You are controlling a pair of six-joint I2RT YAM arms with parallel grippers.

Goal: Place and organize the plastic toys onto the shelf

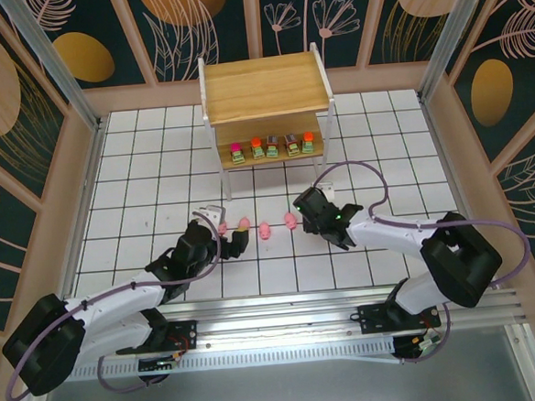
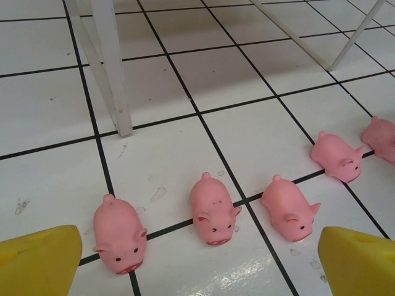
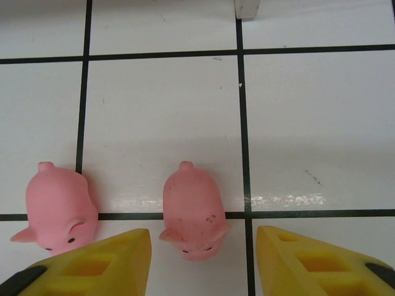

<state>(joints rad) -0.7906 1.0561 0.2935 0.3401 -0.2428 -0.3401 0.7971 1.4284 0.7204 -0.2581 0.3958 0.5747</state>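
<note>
The right gripper (image 3: 202, 239), half open and empty, straddles a pink pig (image 3: 192, 209) on the tiled table (image 3: 160, 111) before the shelf (image 1: 261, 86); I'd centre it, then pinch gently. The left gripper (image 2: 199, 234) gapes empty too.

Your left wrist view cuts one pink pig (image 2: 381, 137) off at its right edge, and the shelf legs (image 2: 114, 68) at the top.

Both arms reach forward and inward, fingers parted.
The left gripper (image 1: 230, 238) and right gripper (image 1: 300, 217) angle toward each other, low over the surface. Elbows are bent, and the yellow fingers (image 2: 40, 262) of the left are spread wide.
</note>
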